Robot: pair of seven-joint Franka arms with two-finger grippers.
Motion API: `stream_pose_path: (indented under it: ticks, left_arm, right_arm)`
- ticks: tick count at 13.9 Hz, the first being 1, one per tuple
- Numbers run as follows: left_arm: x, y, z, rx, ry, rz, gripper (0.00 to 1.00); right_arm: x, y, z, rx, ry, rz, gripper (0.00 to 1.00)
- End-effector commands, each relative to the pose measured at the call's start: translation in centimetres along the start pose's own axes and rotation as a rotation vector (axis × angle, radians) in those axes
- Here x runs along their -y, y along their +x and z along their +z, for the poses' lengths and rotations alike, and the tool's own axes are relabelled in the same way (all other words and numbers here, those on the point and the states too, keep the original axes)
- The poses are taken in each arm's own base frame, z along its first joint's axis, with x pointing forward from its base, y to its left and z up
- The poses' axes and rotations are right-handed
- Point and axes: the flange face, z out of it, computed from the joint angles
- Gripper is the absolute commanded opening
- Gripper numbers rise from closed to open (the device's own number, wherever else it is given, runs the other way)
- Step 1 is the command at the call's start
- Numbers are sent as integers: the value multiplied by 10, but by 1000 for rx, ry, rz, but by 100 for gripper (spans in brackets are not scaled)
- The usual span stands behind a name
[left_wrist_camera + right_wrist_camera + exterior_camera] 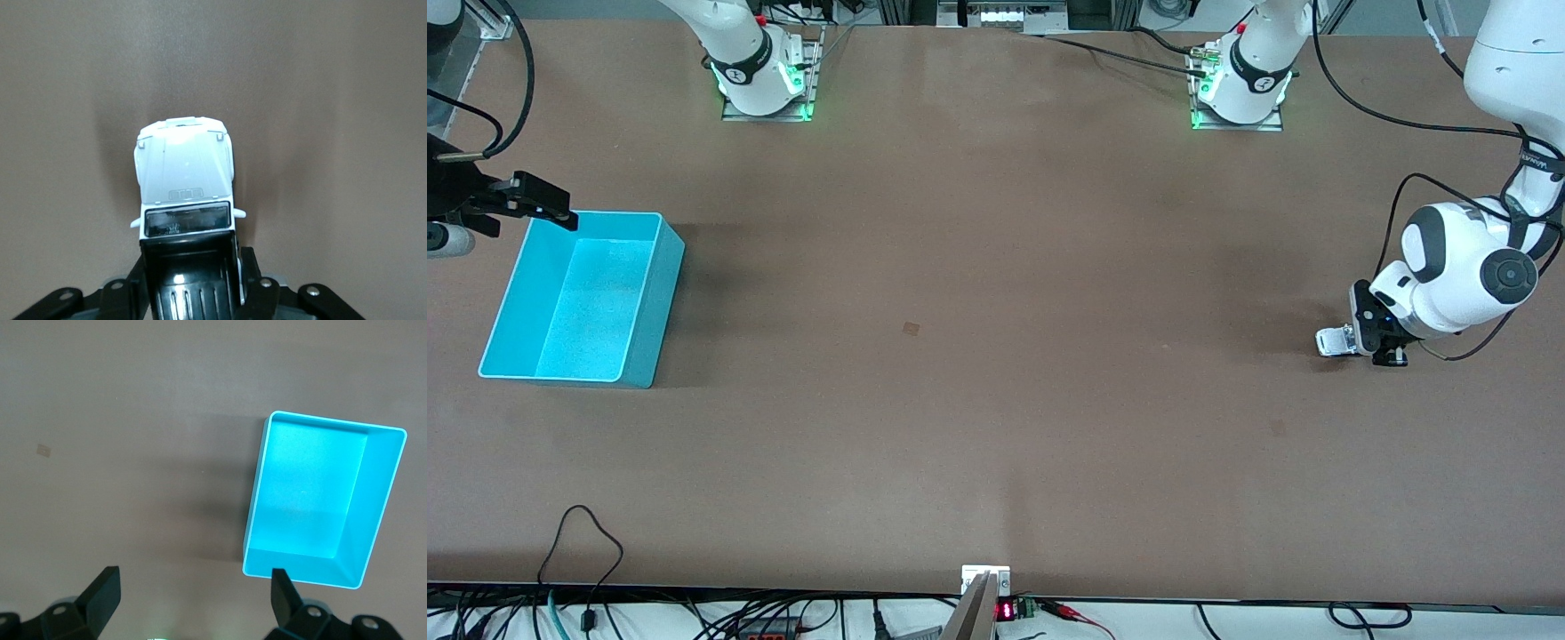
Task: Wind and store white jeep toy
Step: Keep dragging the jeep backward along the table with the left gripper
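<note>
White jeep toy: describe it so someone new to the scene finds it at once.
Start at the brown table and go to the left arm's end, away from the turquoise bin. There the left gripper is shut on the white jeep toy down at the table surface. It is tiny and white, with a dark windscreen and a black ribbed rear roof.

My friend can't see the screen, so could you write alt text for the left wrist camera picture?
A small white plastic jeep toy with a black ribbed rear roof is held at its rear between the black fingers of the left gripper, its hood pointing away from the camera. Under it lies the plain brown table.
</note>
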Motion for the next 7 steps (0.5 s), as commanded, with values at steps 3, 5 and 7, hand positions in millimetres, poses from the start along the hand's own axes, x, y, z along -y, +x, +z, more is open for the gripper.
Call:
stream_pose_path:
  ticks: [3, 5, 7]
  left_arm:
    - [-7, -15, 49, -15, -50, 37, 27]
    - [-9, -21, 50, -16, -51, 44, 27]
    - [-9, -26, 46, -15, -45, 37, 31]
  right_arm:
    - [-5, -3, -3, 3, 3, 3, 100]
    - [-10, -3, -3, 4, 3, 10, 100]
    - [-8, -3, -4, 1, 3, 9, 100]
